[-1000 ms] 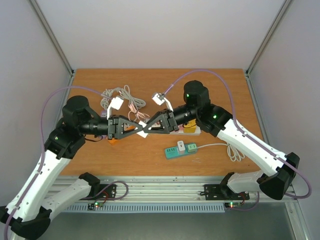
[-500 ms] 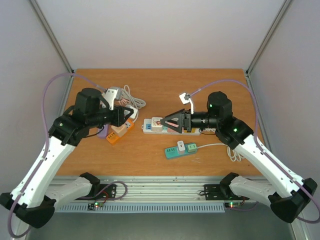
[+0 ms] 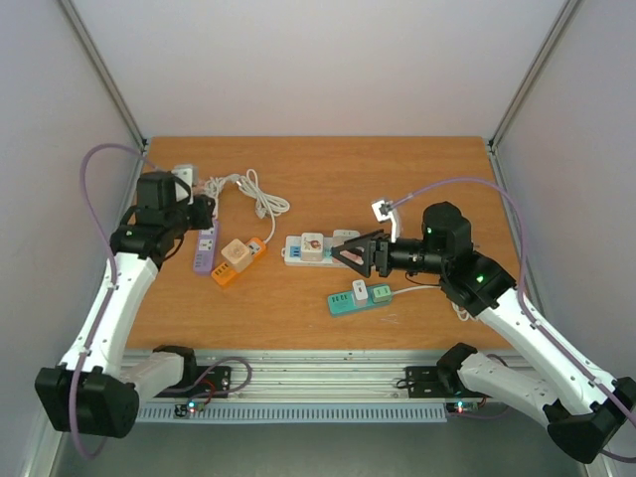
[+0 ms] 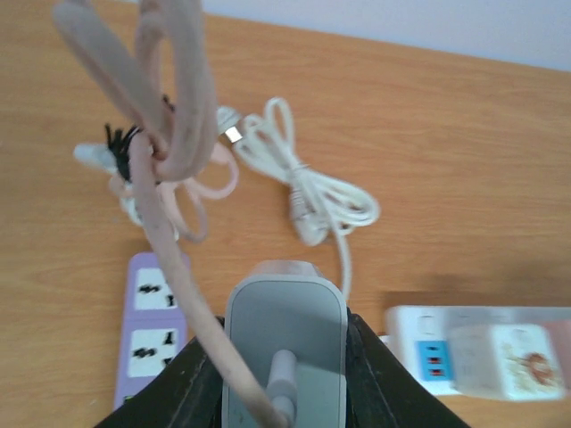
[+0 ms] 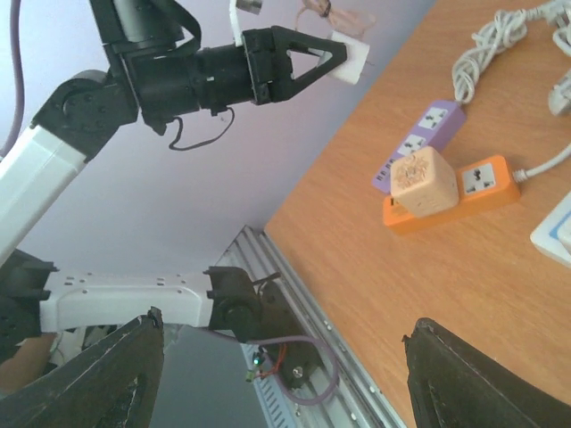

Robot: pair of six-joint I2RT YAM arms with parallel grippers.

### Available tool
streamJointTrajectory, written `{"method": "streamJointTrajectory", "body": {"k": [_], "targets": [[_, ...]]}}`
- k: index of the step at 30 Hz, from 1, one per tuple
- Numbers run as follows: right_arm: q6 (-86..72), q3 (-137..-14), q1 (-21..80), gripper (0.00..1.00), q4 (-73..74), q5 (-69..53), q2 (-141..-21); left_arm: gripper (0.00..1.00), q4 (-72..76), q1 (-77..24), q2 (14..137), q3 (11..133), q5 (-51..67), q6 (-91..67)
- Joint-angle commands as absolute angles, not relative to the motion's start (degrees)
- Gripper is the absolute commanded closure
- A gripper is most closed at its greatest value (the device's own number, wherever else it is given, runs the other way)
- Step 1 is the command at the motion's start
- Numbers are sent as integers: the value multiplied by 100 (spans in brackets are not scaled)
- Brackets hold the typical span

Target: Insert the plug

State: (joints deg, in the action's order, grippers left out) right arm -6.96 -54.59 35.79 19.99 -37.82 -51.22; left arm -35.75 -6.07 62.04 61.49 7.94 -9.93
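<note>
The right gripper [image 3: 340,251] hovers, fingers [image 3: 356,241] apart, over the white power strip [image 3: 296,254]

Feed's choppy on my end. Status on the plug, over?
Left gripper shut on plug, raised near purple strip. Right gripper open, empty, by white strip. Plug not inserted; pink cable dangles from it.

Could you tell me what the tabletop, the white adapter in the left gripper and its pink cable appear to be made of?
Tabletop: wood or wood-look laminate, matte; grain streaks show.
White adapter: plastic, smooth satin shell with rounded moulded corners.
Pink cable: probably a soft rubbery plastic sheath; it bends in loose loops.
</note>
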Motion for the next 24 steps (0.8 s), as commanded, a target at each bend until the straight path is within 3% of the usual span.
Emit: {"method": "streamJointTrajectory", "body": {"k": [1,7,12,17,24], "targets": [[-687,-5214,3560,25,1847,-3705,-5050,90,-2262,-158,6299,5594,1059,-775],[-755,-5004,3557,25,1637,-3730,-5069,92,-2143,731,7471,5775,1208,-166],[-748,-4952,3557,25,1676,-3778,-5061,94,-2327,958,8544,6083,598,453],[-762,-4909,3564,25,1714,-3830,-5075,95,-1994,980,8927,5816,1574,730],[-899,-4796,3562,25,1511,-3936,-5127,96,-2165,984,9081,5824,1858,685]]}}
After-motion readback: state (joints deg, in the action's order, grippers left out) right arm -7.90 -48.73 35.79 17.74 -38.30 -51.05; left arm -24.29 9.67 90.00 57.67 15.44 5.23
